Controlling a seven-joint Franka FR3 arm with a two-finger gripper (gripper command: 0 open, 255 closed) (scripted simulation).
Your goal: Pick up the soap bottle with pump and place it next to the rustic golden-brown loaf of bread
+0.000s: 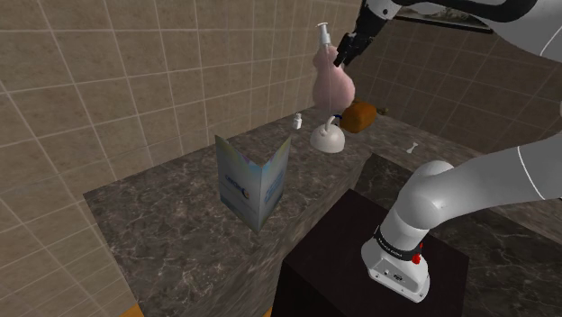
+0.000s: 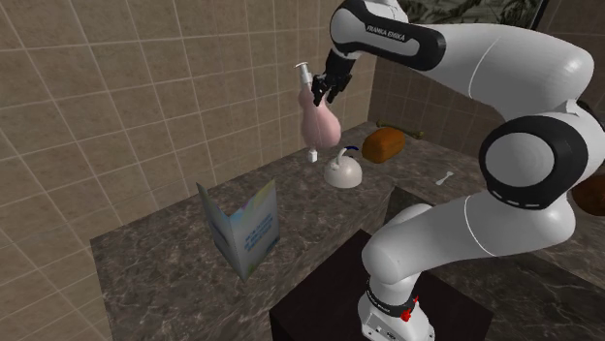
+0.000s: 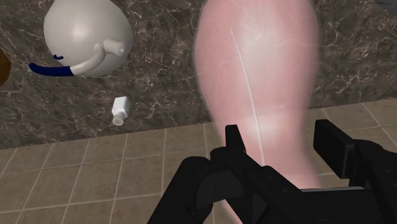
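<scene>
Nearest is the black stand (image 1: 329,261), set against a dark veined counter (image 1: 162,207). A folded booklet (image 1: 255,185) stands upright on the counter close to its front edge. Bare stone lies between the booklet and a rounded white kettle (image 1: 326,137). Near the kettle, and lifted clear of the counter, the gripper (image 1: 340,58) clasps the glossy pink bottle (image 1: 331,83) by its neck, white pump uppermost. The wrist view shows both fingers (image 3: 232,140) pressed to the bottle's sides (a pale seam runs down it), and a small shaker (image 3: 119,109) by the tiled wall. Farther back lies the brown loaf (image 1: 363,114).
</scene>
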